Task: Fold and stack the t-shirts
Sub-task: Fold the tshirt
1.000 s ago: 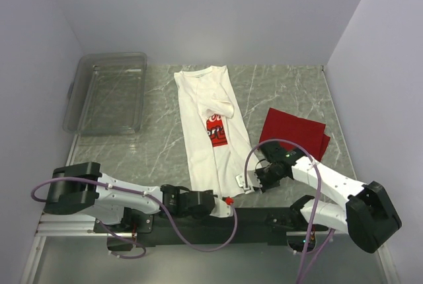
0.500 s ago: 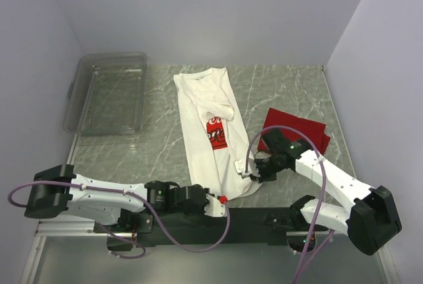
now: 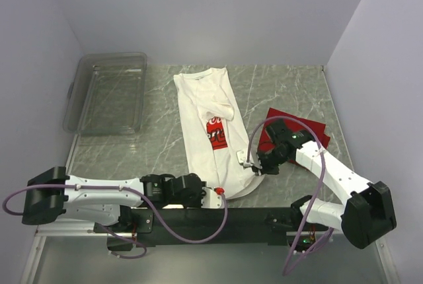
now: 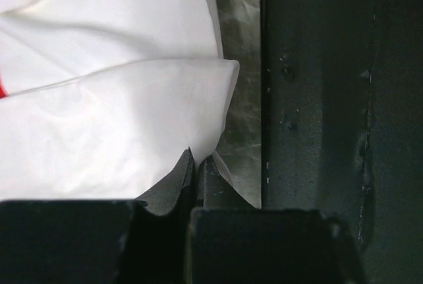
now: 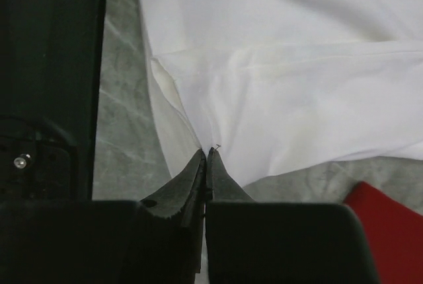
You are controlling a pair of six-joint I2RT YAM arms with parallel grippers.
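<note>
- Both pincers are pressed together on cloth: my left gripper (image 4: 197, 162) pinches the white t-shirt (image 3: 206, 106) at its near hem corner, and my right gripper (image 5: 206, 155) pinches the hem's right edge.
- Its red chest print (image 3: 216, 132) carries white lettering, creased and unreadable.
- The red cloth (image 3: 309, 131) lies apart to the right of the white one. The clear bin (image 3: 106, 92) sits well to its left, with bare table (image 3: 158, 145) between.
- My left arm stretches low along the near edge, and my right arm bends in from the right.
</note>
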